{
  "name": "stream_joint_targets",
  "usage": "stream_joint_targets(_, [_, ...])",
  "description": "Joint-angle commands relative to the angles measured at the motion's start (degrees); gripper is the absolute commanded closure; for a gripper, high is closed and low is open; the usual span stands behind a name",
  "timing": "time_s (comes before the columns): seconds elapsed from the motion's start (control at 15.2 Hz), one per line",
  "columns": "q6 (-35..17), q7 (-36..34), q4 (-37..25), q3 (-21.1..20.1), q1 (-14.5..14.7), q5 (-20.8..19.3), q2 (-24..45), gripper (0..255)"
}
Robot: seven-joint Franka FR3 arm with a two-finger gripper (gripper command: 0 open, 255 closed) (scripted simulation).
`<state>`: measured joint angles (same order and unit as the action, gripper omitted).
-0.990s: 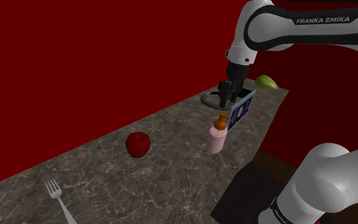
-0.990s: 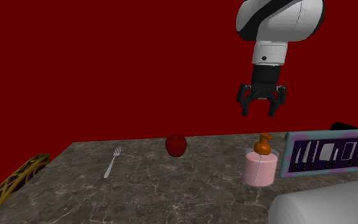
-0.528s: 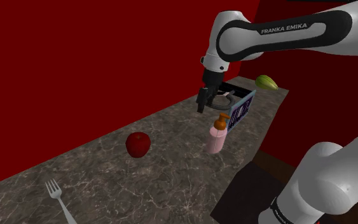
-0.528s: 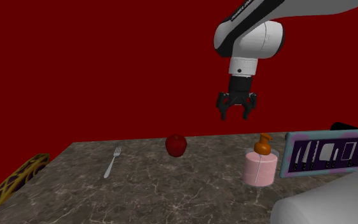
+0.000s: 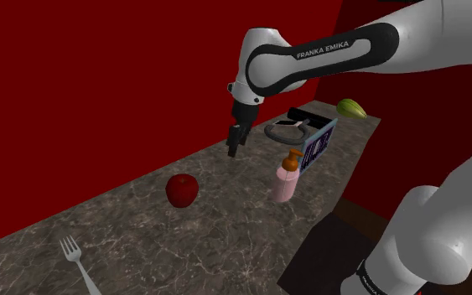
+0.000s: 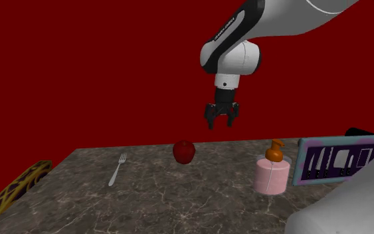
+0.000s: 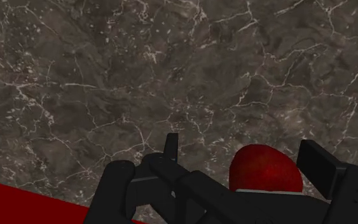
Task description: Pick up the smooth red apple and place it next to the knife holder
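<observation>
A smooth dark red apple (image 5: 182,190) (image 6: 184,151) rests on the marble counter (image 5: 225,243). The knife holder (image 5: 308,139) (image 6: 341,159), a box with a purple knife-print face, stands at the counter's far end. My black gripper (image 5: 234,147) (image 6: 220,123) hangs open in the air, well above the counter, between the apple and the knife holder. In the wrist view the apple (image 7: 265,170) lies far below the spread fingers (image 7: 171,146), nearer the right one, and its lower part is hidden by the hand.
A pink soap bottle with an orange pump (image 5: 287,178) (image 6: 272,173) stands just in front of the knife holder. A fork (image 5: 76,260) (image 6: 117,169) lies toward the counter's near end. A green fruit (image 5: 351,107) sits behind the holder. A yellow lattice object (image 6: 9,191) sits off the counter's edge.
The arm has swung from above the knife holder toward the apple, moving to the shoulder view's left and a little lower. The fingers have stayed open; nothing on the counter moved.
</observation>
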<state>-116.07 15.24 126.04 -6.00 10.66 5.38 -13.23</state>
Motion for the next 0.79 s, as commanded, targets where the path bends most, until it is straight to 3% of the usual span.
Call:
stream_joint_targets(0.0, [-1.9,1.3,-2.2,-0.8,0.9,0.0,3.5,0])
stream_joint_targets(0.73, [-8.4,5.4,-15.6,-6.0,6.0,-2.7,20.8,0])
